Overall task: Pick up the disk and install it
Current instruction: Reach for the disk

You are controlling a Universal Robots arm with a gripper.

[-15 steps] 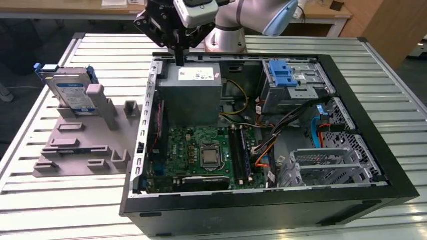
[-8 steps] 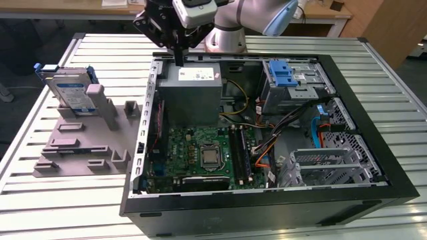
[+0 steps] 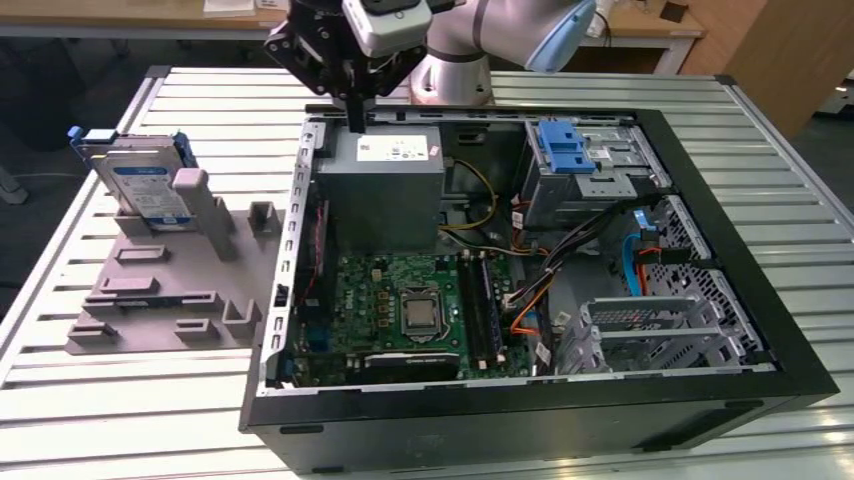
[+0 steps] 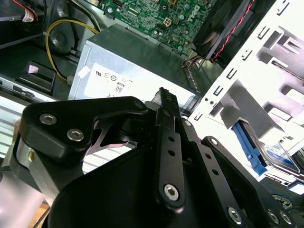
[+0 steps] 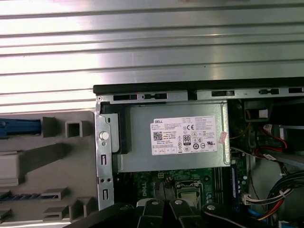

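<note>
A slatted metal table [image 3: 747, 130] carried the work, and nearest in the exterior view lay the open computer case [image 3: 534, 400], set on its side with the panel off, presumably so its bays could be reached from above. Inside it, the green motherboard [image 3: 400, 300] came first, then the grey power supply box [image 3: 380, 190] with its white sticker. Toward the exterior view's right sat the silver drive cage [image 3: 574, 150] with a blue latch. On the exterior view's left, right beside the case, a grey fixture [image 3: 160, 290] held the disk [image 3: 144, 185] upright on its edge. That pose probably left its flat faces free for a grasp. The disk had not been picked up, and nothing touched it. Farther back, the gripper [image 3: 358, 115] hung above the far rim of the case, just over the power supply box. Its fingers looked pressed together with nothing between them. Behind it rose the arm [image 3: 507, 40], and beyond that a wooden desk [image 3: 641, 25].
</note>
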